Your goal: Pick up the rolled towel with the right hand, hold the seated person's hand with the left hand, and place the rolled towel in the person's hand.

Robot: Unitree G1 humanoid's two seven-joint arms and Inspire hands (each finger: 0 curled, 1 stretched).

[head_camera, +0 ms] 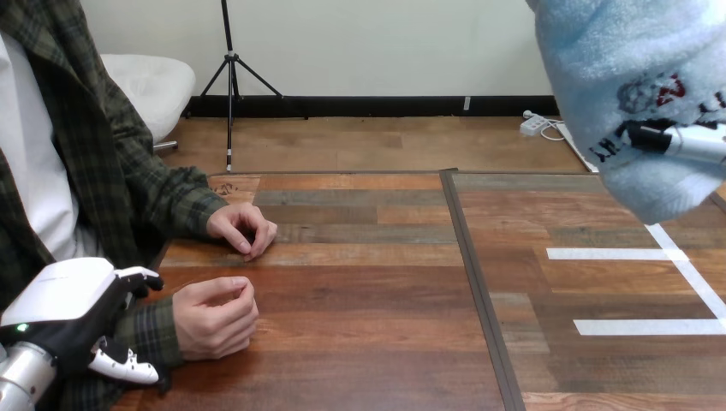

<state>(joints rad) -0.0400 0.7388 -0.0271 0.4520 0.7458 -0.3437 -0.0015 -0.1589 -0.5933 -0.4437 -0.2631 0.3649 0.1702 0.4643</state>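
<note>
Head view shows the rolled towel [633, 77], surely soft, light and squashy, raised well to the right of the person's nearer hand [214, 317], the right hand [695, 143] clamped sensibly round its middle, the left hand [68, 300] clasping that wrist.

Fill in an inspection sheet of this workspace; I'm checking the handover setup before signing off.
Surface: wooden table, with a dark seam strip and white tape marks at right.
Job's things: rolled towel, pale blue, raised at upper right; person's nearer hand loosely fisted on the table, farther hand resting beyond it.
Clutter: nothing seen.
Hands: left hand curled round the person's wrist; right hand gripping the towel.
Cables: white power strip and cord on the floor behind the table.
Surroundings: seated person at the table's left.
</note>
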